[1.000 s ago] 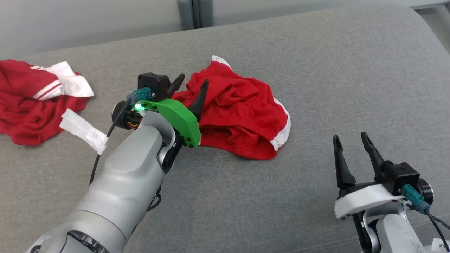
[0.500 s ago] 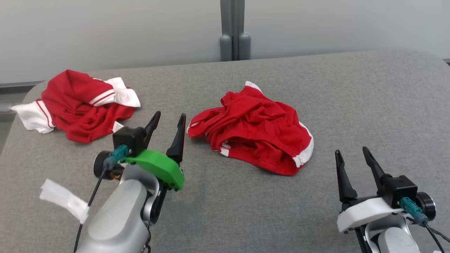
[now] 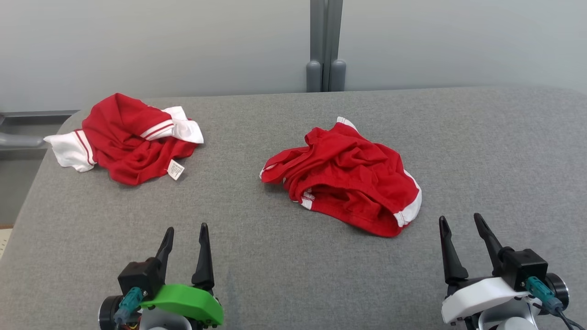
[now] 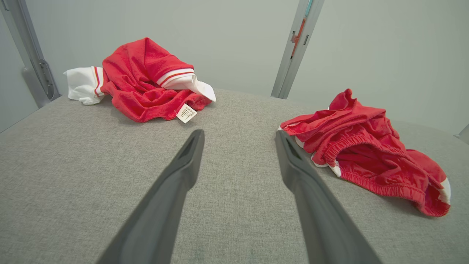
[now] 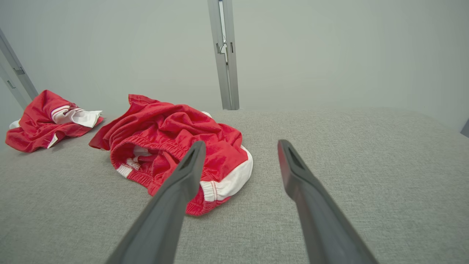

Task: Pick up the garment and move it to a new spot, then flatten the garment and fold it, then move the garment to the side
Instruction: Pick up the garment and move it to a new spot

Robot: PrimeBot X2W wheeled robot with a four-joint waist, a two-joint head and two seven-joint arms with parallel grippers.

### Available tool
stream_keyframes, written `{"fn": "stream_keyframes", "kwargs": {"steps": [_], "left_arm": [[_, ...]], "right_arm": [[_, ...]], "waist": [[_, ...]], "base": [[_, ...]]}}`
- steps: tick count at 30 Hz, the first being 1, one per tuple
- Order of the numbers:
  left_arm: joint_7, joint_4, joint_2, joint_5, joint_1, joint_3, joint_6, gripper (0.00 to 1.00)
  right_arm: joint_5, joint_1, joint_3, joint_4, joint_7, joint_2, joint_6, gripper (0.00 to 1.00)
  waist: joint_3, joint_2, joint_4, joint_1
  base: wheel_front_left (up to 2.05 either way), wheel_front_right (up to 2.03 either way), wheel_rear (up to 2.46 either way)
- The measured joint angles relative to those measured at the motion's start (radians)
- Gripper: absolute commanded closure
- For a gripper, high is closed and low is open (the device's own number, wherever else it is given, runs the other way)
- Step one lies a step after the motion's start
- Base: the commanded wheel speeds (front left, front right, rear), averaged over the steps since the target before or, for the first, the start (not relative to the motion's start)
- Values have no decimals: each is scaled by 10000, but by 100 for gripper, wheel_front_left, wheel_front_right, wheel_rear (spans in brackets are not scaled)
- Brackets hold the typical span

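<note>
A crumpled pair of red shorts with white trim (image 3: pixel 348 176) lies in a heap mid-surface, also seen in the left wrist view (image 4: pixel 366 154) and the right wrist view (image 5: pixel 172 135). My left gripper (image 3: pixel 186 228) stands open and empty at the lower left, well short of the shorts; its fingers frame bare fabric (image 4: pixel 240 132). My right gripper (image 3: pixel 460 217) is open at the lower right, short of the shorts' white hem and off to its right, with nothing between its fingers (image 5: pixel 242 142).
A second crumpled garment, a red shirt with white striped sleeves (image 3: pixel 128 142), lies at the far left with its label showing. Everything rests on a grey padded surface (image 3: pixel 293 266) whose left edge (image 3: pixel 27 183) drops off. A grey post (image 3: pixel 325 46) stands against the back wall.
My left gripper, which was at the shorts' left edge, has drawn back to the lower left, open and empty. The head camera has shifted, bringing the wall into view. The shorts lie still.
</note>
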Motion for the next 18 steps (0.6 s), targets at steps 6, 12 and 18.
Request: {"fn": "stream_keyframes", "kwargs": {"steps": [6,12,18], "left_arm": [[0,-178,-222,579,408,401,-153,0],[0,-142,-339,882,448,579,-328,0],[0,-40,-428,1057,463,713,-433,0]], "right_arm": [[94,85,211,-42,0,-2,0,0],[138,146,284,4,0,0,0,0],[138,153,322,42,0,0,0,0]], "waist": [[-61,0,-103,0],[-71,0,-105,0],[-109,0,-97,0]], "base": [[0,0,0],[0,0,0],[0,0,0]]}}
